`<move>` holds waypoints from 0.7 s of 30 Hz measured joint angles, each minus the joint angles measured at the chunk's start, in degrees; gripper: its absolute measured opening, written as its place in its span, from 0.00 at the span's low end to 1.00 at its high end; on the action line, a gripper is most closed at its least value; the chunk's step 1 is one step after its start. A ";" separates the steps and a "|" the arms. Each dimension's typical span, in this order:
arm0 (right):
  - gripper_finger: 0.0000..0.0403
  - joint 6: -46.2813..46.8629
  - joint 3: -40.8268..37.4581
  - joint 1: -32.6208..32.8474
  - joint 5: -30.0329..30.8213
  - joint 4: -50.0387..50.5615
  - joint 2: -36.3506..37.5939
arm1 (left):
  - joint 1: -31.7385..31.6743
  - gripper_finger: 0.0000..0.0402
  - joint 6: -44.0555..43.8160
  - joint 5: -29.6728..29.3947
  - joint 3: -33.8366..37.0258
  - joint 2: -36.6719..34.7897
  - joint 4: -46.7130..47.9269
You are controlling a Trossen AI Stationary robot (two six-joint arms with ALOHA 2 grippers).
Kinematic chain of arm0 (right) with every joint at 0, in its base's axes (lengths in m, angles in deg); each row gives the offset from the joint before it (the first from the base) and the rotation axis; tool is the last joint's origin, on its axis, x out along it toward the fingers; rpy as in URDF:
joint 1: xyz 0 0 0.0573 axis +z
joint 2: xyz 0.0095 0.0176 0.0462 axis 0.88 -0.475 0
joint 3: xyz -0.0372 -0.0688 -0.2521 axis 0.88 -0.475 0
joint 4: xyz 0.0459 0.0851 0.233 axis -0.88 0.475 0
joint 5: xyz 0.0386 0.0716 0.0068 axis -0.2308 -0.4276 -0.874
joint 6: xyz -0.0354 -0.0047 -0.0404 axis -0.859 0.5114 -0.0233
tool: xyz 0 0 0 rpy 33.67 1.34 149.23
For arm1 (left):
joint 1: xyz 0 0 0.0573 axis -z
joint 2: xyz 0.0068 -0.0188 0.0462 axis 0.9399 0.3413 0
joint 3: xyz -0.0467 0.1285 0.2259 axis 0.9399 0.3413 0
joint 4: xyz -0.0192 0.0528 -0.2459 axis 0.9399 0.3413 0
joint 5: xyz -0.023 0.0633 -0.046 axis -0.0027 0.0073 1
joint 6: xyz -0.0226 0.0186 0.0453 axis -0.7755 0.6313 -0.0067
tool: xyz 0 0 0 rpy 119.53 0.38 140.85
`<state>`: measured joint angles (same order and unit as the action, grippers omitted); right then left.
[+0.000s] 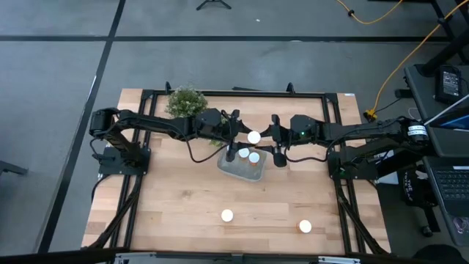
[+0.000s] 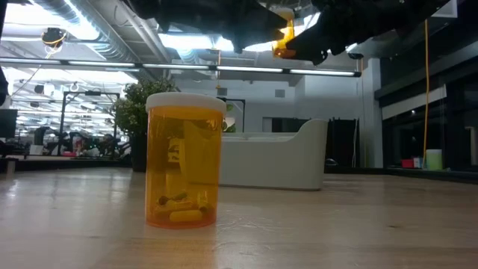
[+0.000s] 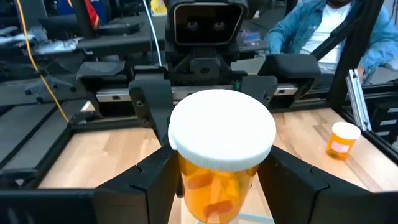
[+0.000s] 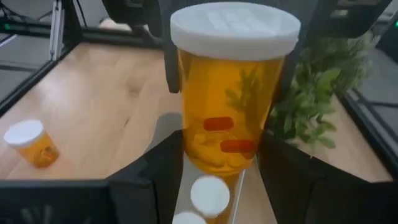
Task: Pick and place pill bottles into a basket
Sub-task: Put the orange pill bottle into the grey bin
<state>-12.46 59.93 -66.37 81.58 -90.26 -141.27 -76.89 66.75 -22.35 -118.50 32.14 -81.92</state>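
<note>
Right gripper point(image 4: 217, 168) clamps pill bottle point(image 1: 253, 137) above basket point(image 1: 236, 171), left gripper point(image 3: 217, 180) holds it too: centre btl, release low w/o hitting rim

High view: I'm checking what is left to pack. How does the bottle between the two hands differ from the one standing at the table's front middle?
The lifted bottle hangs in the air by the far edge of the basket; the front bottle stands on the table. The right hand grips the lifted bottle, with the left hand gripping its other side; nothing touches the front bottle. Both have white caps.
</note>
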 joint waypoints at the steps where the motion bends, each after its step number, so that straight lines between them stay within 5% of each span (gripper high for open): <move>1: 0.47 0.00 0.00 0.00 0.00 -0.54 0.02 | 0.00 0.50 0.10 0.01 -0.02 -0.51 0.66; 21: 0.47 -0.40 0.00 0.02 0.02 -1.69 0.46 | 0.00 0.50 0.74 -0.01 -0.02 -2.65 3.91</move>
<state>-12.85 59.94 -66.35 81.60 -91.95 -140.82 -76.89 67.49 -22.36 -118.51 29.49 -78.01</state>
